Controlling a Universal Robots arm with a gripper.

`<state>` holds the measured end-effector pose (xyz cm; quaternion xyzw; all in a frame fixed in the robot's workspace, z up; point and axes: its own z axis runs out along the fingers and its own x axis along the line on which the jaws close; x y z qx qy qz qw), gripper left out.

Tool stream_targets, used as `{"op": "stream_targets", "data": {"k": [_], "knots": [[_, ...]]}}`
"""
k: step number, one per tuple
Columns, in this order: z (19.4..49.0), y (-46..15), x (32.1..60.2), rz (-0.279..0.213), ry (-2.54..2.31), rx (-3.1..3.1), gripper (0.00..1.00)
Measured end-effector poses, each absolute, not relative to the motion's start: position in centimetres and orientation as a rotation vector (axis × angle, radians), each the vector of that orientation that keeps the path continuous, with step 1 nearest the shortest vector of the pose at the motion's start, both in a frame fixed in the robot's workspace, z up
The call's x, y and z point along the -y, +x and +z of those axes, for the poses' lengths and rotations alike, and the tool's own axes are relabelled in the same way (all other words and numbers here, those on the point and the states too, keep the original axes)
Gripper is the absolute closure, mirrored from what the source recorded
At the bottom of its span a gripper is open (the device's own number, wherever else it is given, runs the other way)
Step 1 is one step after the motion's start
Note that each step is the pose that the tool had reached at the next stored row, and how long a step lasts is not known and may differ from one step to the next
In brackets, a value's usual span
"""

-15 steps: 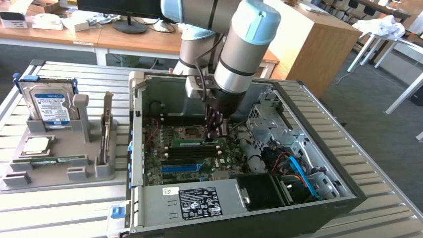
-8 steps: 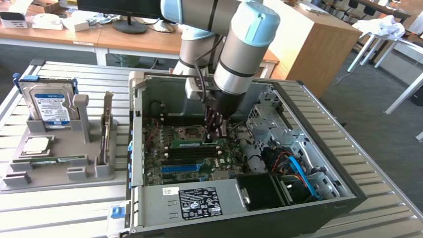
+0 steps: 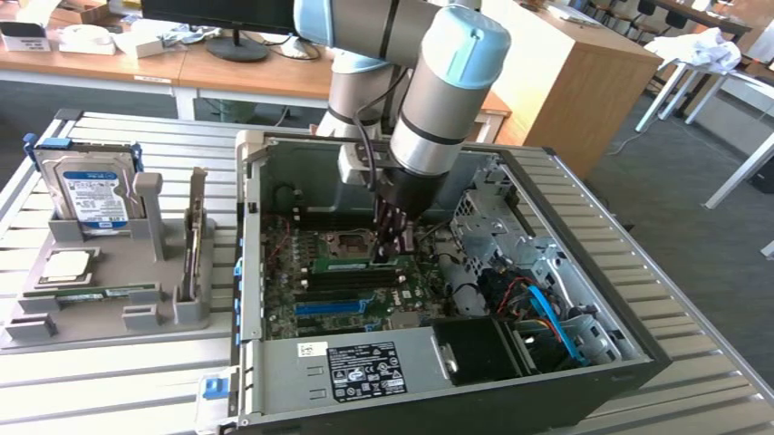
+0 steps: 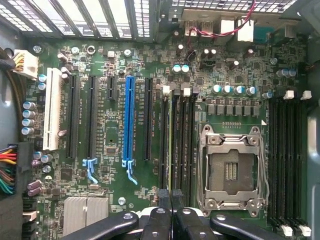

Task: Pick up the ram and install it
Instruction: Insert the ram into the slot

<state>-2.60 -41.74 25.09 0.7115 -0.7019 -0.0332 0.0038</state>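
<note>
Gripper [image 3: 390, 256] stands low inside the open computer case [image 3: 629, 362], fingers pinched almost together on the top edge of the ram [image 3: 358, 265]. In the wrist view the ram [image 4: 171, 145] runs edge-on from the gripper [image 4: 171, 210] along a memory slot just beside the empty processor socket [image 4: 232, 167]. Pick-up: done. Seating: unconfirmed (latches cannot be judged). A second stick [image 3: 97, 292] lies on the grey holder [image 3: 109, 322], exterior view's left.
</note>
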Motion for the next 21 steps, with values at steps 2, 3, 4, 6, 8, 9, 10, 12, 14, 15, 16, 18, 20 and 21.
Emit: {"op": "stream_targets", "data": {"k": [2,3,4,6,8,9,10,12,14,15,16,18,20,21], "knots": [[25.0,-2.6,41.74,-0.104,2.23,2.2,0.89],[24.95,-2.6,41.74,-0.104,2.23,2.2,0.89],[24.9,-2.6,41.74,-0.104,2.23,2.2,0.89],[24.8,-2.6,41.74,-0.104,2.23,2.2,0.89],[24.72,-2.6,41.74,-0.104,2.23,2.2,0.89],[24.7,-2.6,41.74,-0.104,2.23,2.2,0.89],[24.68,-2.6,41.74,-0.104,2.23,2.2,0.89],[24.67,-2.6,41.75,-0.104,2.23,2.2,0.89],[24.68,-2.61,41.79,-0.104,2.23,2.2,0.89],[24.68,-2.6,41.81,-0.104,2.23,2.2,0.89],[24.68,-2.6,41.83,-0.104,2.23,2.2,0.89],[24.68,-2.6,41.87,-0.104,2.23,2.2,0.89],[24.68,-2.6,41.94,-0.104,2.23,2.2,0.89],[24.68,-2.6,41.97,-0.104,2.23,2.2,0.89]]}}
